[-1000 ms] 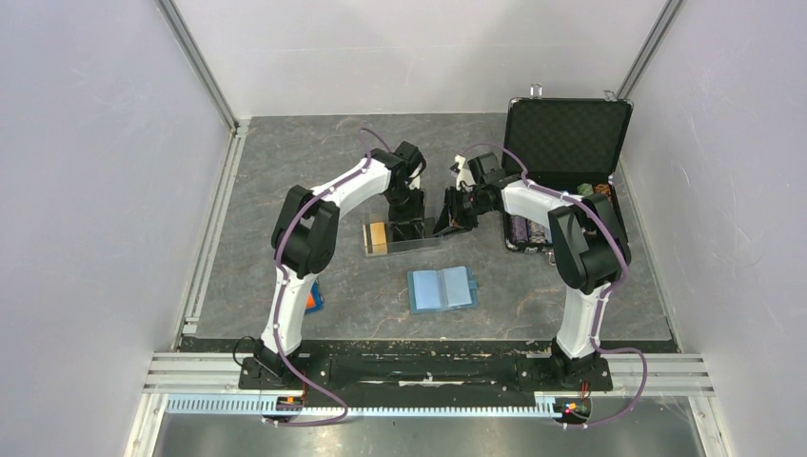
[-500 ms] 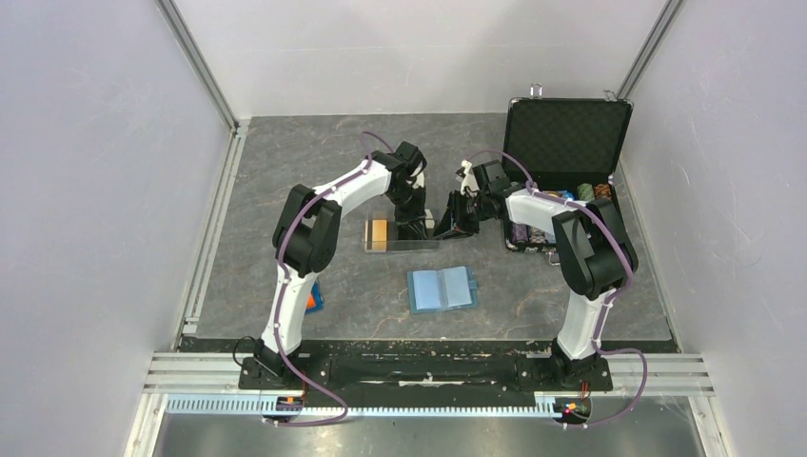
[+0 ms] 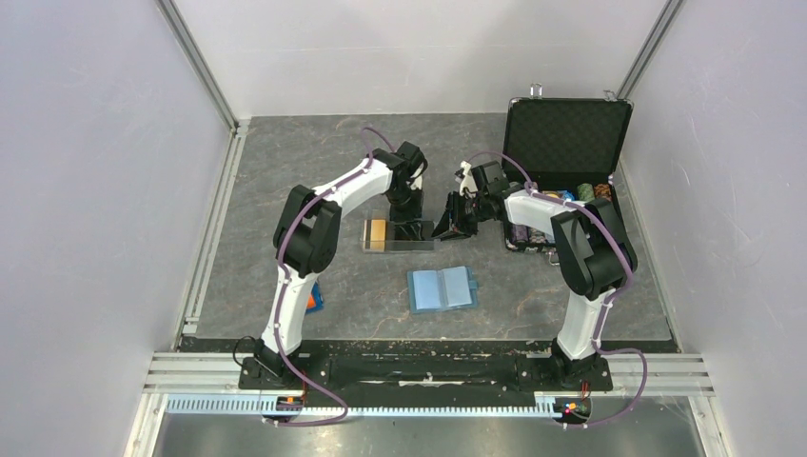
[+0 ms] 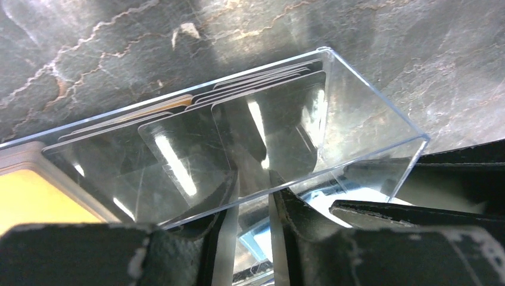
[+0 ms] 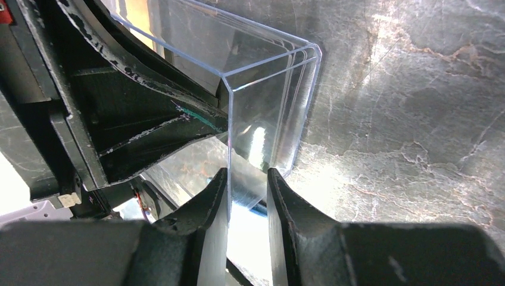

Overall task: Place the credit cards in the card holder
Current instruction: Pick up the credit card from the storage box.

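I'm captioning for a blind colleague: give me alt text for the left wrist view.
A clear plastic tray on a grey marbled table holds black credit cards leaning in a row, orange ones at far left. The left gripper has its fingers narrowly apart at the tray's near wall.

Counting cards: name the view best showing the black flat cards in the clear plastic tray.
Left wrist: the black cards fan inside the tray. Top external leaves them indistinct; right wrist shows only the tray's corner.
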Motion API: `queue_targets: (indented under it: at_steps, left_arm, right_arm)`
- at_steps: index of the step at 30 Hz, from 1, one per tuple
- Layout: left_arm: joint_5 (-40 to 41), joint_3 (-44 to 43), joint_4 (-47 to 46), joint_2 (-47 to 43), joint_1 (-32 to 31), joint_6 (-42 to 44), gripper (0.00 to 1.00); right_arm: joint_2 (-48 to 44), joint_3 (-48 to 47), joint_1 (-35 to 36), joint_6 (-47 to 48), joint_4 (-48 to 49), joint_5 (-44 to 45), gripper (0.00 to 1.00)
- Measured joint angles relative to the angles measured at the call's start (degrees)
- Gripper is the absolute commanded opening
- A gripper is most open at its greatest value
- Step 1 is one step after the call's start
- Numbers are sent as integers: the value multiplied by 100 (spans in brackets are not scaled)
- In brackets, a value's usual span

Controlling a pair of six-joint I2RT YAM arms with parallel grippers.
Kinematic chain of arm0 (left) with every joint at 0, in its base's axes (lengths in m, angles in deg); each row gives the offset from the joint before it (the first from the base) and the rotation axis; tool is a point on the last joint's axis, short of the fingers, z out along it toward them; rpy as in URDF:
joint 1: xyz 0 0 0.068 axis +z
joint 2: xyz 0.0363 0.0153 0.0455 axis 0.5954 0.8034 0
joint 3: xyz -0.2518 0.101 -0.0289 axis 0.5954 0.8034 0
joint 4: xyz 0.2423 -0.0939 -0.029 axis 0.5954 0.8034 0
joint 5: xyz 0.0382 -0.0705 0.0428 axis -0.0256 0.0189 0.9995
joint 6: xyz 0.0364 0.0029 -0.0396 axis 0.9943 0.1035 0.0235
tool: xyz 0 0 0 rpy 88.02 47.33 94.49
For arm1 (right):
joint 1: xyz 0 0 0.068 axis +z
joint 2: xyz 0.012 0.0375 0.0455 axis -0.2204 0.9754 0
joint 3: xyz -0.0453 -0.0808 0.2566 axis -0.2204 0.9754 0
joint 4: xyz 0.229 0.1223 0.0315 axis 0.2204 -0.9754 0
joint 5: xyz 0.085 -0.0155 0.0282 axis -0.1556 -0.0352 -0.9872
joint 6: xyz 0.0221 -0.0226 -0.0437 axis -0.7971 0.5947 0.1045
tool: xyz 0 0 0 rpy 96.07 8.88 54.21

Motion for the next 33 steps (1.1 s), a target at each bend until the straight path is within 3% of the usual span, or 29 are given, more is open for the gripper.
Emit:
queue_targets:
  at_steps: [6,13,33]
  left_arm:
    - [107,-37,114,2,0,2,35]
    - [63,-2,50,-35,4,-2,45]
    - [546,1110,-365,-800,433,-2,55]
  right_arm:
    - [0,0,2,-4,0,0,14]
    - [0,2,9,-33,4,2,14]
    - [0,48,55,-83,-33,-142,14]
